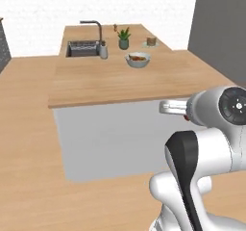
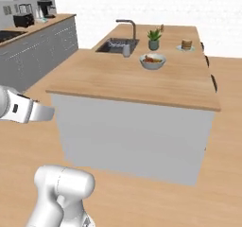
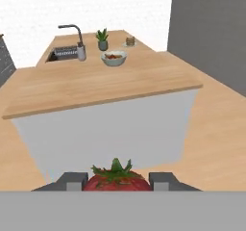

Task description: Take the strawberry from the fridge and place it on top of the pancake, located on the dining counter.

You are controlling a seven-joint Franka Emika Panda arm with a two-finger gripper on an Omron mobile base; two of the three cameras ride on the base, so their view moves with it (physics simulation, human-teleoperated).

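Observation:
In the hand view the strawberry (image 3: pixel 116 179), red with a green leafy top, sits between my two dark fingertips (image 3: pixel 72 181); my gripper (image 3: pixel 116 182) is shut on it. It hangs in front of the near end of the dining counter (image 1: pixel 120 81), a long light wood top on a pale grey base. The pancake (image 1: pixel 151 41), a small tan stack on a pale plate, lies at the counter's far right corner (image 2: pixel 186 45), far beyond the gripper (image 3: pixel 129 41). A tall matte grey wall (image 3: pixel 211 28) rises at the right.
A grey bowl of fruit (image 1: pixel 138 59) stands mid-counter, with a potted plant (image 1: pixel 124 37) behind it. At the far left end are the sink (image 1: pixel 82 48) and a dark faucet (image 1: pixel 96 28). A wall counter with appliances (image 2: pixel 28 32) runs along the left. Wood floor surrounds the island.

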